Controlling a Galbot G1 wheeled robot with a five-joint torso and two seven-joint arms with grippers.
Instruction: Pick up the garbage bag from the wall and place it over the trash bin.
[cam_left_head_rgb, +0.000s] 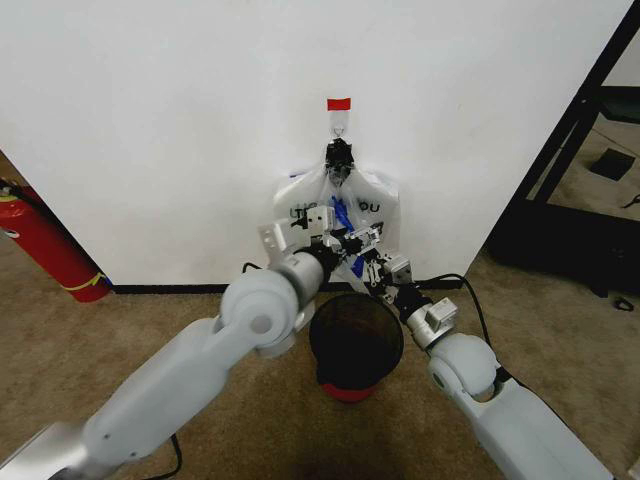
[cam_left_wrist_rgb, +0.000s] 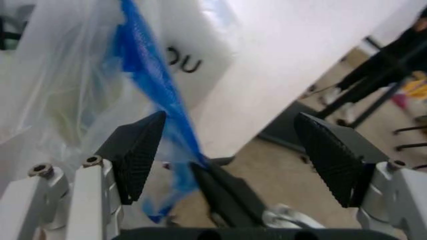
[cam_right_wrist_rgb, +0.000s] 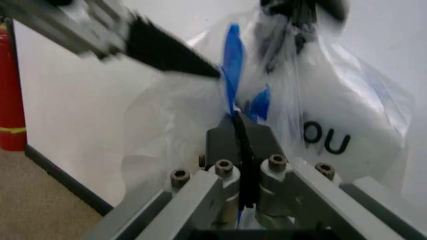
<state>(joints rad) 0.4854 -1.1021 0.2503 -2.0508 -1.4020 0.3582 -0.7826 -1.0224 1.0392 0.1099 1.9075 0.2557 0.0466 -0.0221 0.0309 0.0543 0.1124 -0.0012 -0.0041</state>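
The garbage bag (cam_left_head_rgb: 375, 215) hung flat against the wall (cam_left_head_rgb: 180, 120), gathered at its top under a black clip (cam_left_head_rgb: 339, 158) below the red tape strip (cam_left_head_rgb: 339, 104). The trash bin (cam_left_head_rgb: 356, 345) stood on the carpet directly beneath it, close to the baseboard, mouth open and unlined.

Both arms were raised to the bag's lower middle. The right gripper (cam_right_wrist_rgb: 235, 117) had its pads pressed together on a blue-printed fold of the bag — the right wrist view showed film pinched right at the seam. The left gripper (cam_left_wrist_rgb: 230, 150) was spread wide, one finger's pad (cam_left_wrist_rgb: 137, 150) lying against the blue strip, the other well clear of it; nothing held.

Risks, as judged from here:
- The pinch looked narrow, on thin film. A sharp pull away from the clip could tear the bag or slip the fold out.
- The right gripper's closed tip sat between the left's fingers — if the left closed now, the two could collide.
- A fire extinguisher (cam_left_head_rgb: 45, 245) stood well off to the left, no concern.
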